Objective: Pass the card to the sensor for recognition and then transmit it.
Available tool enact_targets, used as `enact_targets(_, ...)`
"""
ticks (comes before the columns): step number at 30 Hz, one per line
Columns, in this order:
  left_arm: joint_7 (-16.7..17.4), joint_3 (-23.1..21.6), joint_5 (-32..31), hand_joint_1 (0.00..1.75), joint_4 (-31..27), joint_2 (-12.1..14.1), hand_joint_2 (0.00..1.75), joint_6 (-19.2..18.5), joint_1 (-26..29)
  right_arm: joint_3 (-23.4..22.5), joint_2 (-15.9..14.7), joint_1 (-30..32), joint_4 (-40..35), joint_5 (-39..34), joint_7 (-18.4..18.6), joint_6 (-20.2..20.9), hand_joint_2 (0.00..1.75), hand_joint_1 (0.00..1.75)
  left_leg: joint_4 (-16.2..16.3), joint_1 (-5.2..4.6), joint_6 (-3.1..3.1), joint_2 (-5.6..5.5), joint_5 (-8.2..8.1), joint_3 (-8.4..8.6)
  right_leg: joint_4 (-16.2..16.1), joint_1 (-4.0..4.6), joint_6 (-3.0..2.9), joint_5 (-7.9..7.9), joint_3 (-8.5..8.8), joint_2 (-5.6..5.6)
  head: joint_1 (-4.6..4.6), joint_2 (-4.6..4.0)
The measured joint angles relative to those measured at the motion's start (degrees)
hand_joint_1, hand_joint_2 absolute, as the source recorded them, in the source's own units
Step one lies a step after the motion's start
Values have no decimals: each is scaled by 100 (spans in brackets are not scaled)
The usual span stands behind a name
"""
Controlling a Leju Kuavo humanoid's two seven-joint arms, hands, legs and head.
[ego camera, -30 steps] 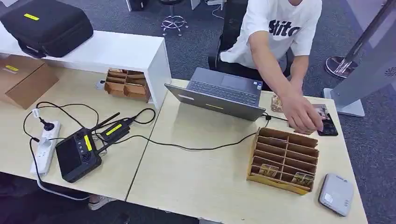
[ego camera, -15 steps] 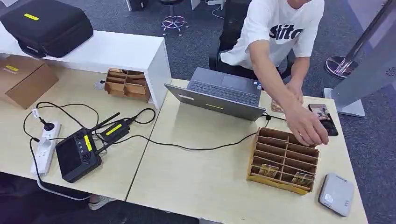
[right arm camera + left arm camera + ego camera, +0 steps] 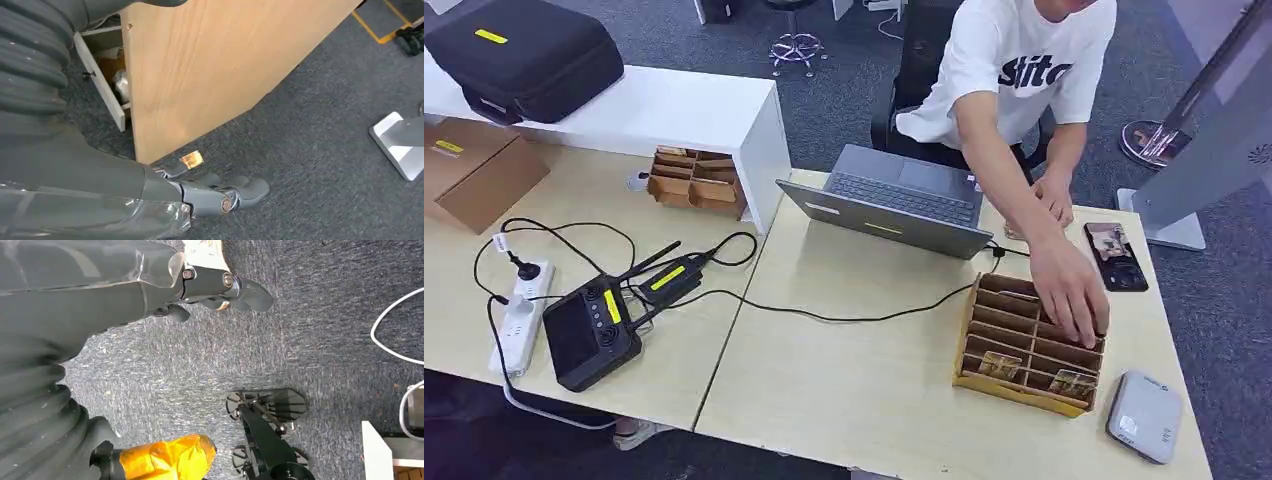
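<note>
A cardboard card rack (image 3: pixel 984 340) stands at the table's right front, with one card (image 3: pixel 999 365) in a near slot and another card (image 3: pixel 1072 384) to its right. The grey-white sensor (image 3: pixel 1144 416) lies at the front right corner. A person's hand (image 3: pixel 1072 290) reaches into the rack's far right slots. My left hand (image 3: pixel 220 287) hangs over carpet, fingers loosely extended and holding nothing. My right hand (image 3: pixel 220 194) hangs low beside a wooden panel (image 3: pixel 215 65), also holding nothing.
An open laptop (image 3: pixel 894 200) sits behind the rack, and a phone (image 3: pixel 1114 256) lies at the right edge. A cable (image 3: pixel 824 315) crosses the table to a controller (image 3: pixel 589 330) and power strip (image 3: pixel 522 315). A chair base (image 3: pixel 265 430) stands on the carpet by my left arm.
The person's hand has moved from beside the phone down into the card rack's far right slots. Their other hand now rests by the laptop. The phone is uncovered.
</note>
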Motion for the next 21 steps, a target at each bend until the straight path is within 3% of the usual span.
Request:
enact_targets(7,2,4,-4,0,0,0,175,0,0,4,0,3,66,61,20,-79,175,0,0,0,0,0,0,0,0,0,0,0,0,0,0,0)
enact_targets(21,127,2,-221,0,0,39,175,-81,-28,621,-4,333,267,1148,789,-722,175,0,0,0,3,-1,-3,0,0,0,3,-4,-1,-1,0,0)
